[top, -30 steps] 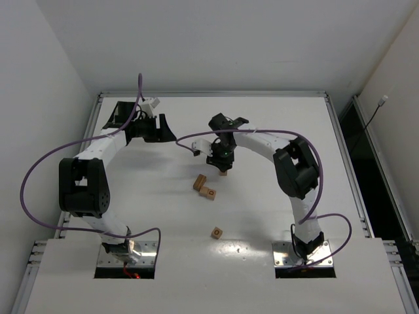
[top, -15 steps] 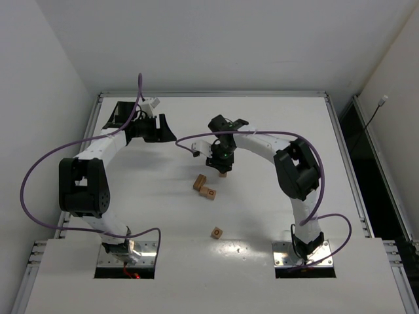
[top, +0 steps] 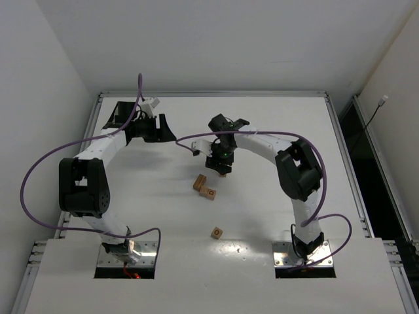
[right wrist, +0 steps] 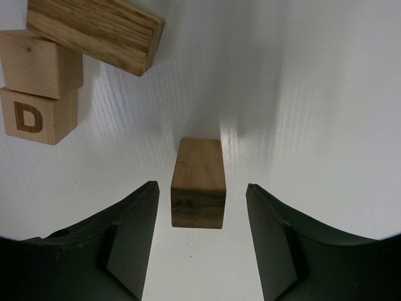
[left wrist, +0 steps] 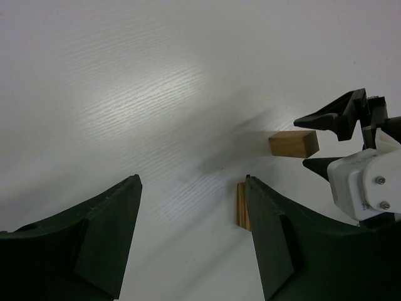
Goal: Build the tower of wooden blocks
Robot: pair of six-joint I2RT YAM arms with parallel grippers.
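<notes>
A light-brown wood block (right wrist: 198, 188) stands on end on the white table, between the fingers of my right gripper (right wrist: 200, 185). That gripper is open, with a gap on each side of the block. From above, the right gripper (top: 222, 166) hangs over this block (top: 224, 173). A long brick (right wrist: 94, 28), a plain cube (right wrist: 41, 63) and a cube marked D (right wrist: 39, 116) lie close together to its left. My left gripper (left wrist: 194, 213) is open and holds nothing at the far left (top: 165, 133). No stacked tower is in view.
A lone ring-marked cube (top: 217, 232) lies near the front of the table. In the left wrist view another block (left wrist: 240, 207) is partly hidden behind the right finger. A raised metal rim (top: 213, 94) edges the table, and purple cables loop off both arms.
My right gripper has opened and let go of the upright block, which stays standing. The left arm has not moved.
</notes>
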